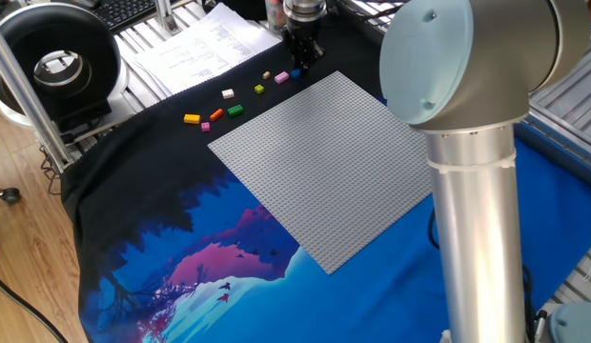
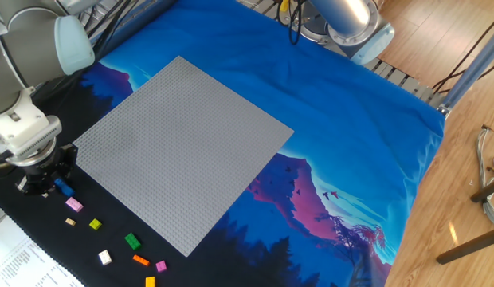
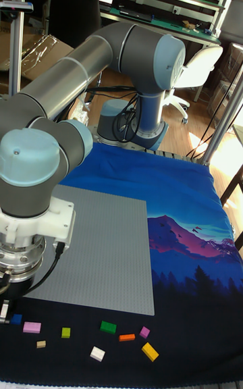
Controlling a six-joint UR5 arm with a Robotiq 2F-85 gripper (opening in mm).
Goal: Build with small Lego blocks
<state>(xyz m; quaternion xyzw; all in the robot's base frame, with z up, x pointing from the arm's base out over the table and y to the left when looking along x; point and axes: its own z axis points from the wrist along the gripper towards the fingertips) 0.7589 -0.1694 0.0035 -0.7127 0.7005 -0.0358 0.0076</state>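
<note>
Lying between claw's fingers: blue brick.

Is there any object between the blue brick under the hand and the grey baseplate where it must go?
Nothing visible does. The blue brick lies on bare black cloth beside the baseplate's edge, at the hand. The other bricks lie further along the row, away from that path.
</note>
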